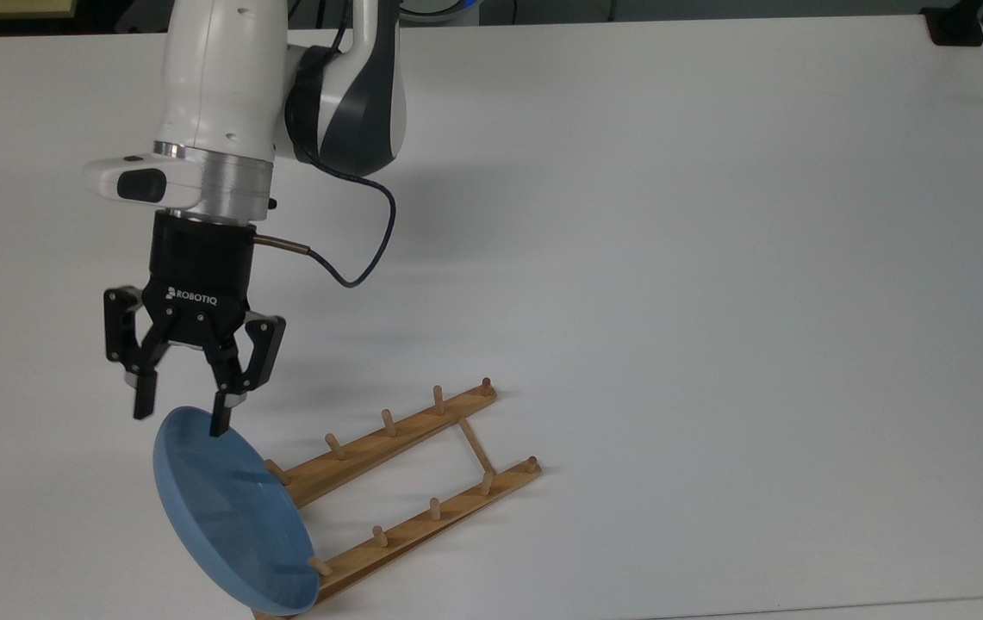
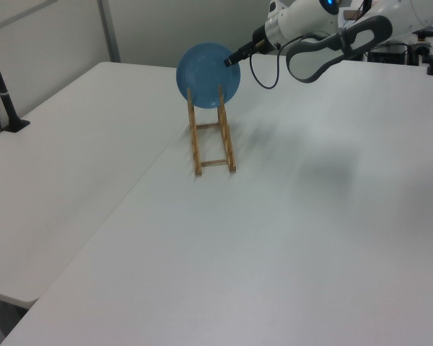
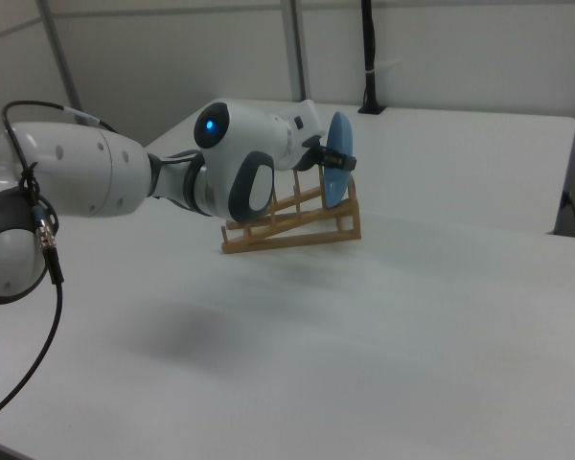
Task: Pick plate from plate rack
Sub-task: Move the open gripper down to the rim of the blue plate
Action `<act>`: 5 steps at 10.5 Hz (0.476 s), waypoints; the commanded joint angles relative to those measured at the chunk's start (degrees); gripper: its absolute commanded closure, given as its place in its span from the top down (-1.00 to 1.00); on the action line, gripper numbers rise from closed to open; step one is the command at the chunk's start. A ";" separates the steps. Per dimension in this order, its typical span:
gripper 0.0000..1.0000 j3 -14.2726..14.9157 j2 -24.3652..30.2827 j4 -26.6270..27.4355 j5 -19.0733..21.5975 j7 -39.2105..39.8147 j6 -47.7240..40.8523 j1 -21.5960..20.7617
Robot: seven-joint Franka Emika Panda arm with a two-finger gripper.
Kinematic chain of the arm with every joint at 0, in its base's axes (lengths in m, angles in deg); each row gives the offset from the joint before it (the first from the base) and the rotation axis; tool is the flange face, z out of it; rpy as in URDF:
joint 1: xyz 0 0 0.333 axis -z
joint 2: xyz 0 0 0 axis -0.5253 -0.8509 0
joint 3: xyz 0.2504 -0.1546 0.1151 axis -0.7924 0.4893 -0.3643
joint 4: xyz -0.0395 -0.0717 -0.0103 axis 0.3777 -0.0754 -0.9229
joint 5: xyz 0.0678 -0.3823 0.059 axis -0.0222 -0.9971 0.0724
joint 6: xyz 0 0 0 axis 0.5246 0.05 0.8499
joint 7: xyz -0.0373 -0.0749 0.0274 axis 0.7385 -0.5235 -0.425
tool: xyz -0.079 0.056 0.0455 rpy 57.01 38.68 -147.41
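The light-blue plate (image 1: 233, 517) stands on edge at the end of the wooden plate rack (image 1: 409, 428), leaning against its pegs at the top view's lower left. My gripper (image 1: 182, 417) is partly open and sits at the plate's upper rim. One fingertip (image 1: 220, 424) lies over the plate's inner face, and the other is just outside the rim. In the left view the gripper (image 2: 231, 60) reaches the plate (image 2: 208, 72) from the left view's right, above the rack (image 2: 213, 140). In the right view the plate (image 3: 340, 177) stands atop the rack (image 3: 297, 222), partly hidden by the gripper (image 3: 343, 161).
The white table (image 1: 715, 258) stretches wide to the top view's right of the rack. A black clamp (image 1: 955, 26) sits at its far right corner. A black pole (image 2: 3, 90) stands at the left view's left edge. A cable (image 1: 362, 250) loops from the wrist.
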 commanded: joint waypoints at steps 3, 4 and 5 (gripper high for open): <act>-1.00 0.89 -1.05 -0.87 0.19 -0.52 1.61 -0.65; -1.00 0.89 -0.97 -0.87 0.19 -0.44 1.61 -0.65; -1.00 0.89 -0.79 -0.87 0.19 -0.44 1.61 -0.57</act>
